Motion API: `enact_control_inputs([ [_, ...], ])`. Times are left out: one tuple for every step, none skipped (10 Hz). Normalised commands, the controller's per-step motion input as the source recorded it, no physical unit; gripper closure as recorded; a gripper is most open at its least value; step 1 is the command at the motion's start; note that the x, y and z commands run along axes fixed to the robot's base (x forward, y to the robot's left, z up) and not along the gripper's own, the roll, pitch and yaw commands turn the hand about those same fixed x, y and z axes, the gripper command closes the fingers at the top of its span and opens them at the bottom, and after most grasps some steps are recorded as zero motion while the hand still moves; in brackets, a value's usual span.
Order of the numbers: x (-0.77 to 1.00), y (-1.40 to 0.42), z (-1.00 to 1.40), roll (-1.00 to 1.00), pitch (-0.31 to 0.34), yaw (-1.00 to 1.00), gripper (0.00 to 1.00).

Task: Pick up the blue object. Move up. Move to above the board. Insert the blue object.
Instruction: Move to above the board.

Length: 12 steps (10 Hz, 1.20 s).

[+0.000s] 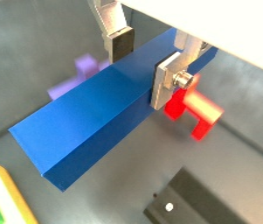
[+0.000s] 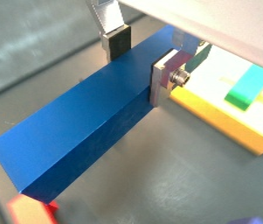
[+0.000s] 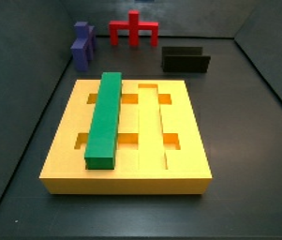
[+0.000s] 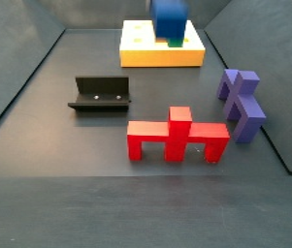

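My gripper (image 1: 145, 68) is shut on the blue object (image 1: 86, 122), a long dark blue bar, with one finger on each long side; both wrist views show this (image 2: 143, 61). The bar (image 2: 75, 131) hangs in the air, level. In a side view only its end shows at the upper edge (image 4: 171, 17), over the board (image 4: 142, 55). The board (image 3: 187, 159) is a large yellow block with orange holes, and a green bar (image 3: 106, 117) lies in one groove. The gripper is out of both side views.
A red piece (image 4: 177, 136), a purple stepped block (image 4: 242, 102) and a small black open box (image 4: 100, 94) stand on the grey floor beyond the board's end. Below the bar I see the red piece (image 1: 192, 109) and the board with the green bar (image 2: 250, 87).
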Motion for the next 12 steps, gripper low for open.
enact_control_inputs([
  [0.00,0.00,1.40,0.00,0.057,0.00,1.00],
  [0.03,0.00,0.61,0.00,0.056,0.00,1.00],
  [0.05,0.00,0.28,0.00,0.058,0.00,1.00],
  [-0.05,-1.40,0.23,0.05,0.349,-0.24,1.00],
  [-0.06,-1.40,0.22,0.08,0.325,-0.19,1.00],
  [-0.06,-1.40,0.23,0.08,0.276,-0.12,1.00],
  [-0.04,-1.40,0.23,0.01,0.191,-0.06,1.00],
  [-0.04,-1.40,0.23,0.01,0.151,-0.03,1.00],
  [-0.03,-1.40,0.24,0.02,0.130,-0.01,1.00],
  [0.00,-1.40,0.24,-0.01,0.123,0.00,1.00],
  [0.04,-1.40,0.25,0.01,0.126,0.00,1.00],
  [0.07,-0.62,0.12,0.01,0.151,0.01,1.00],
])
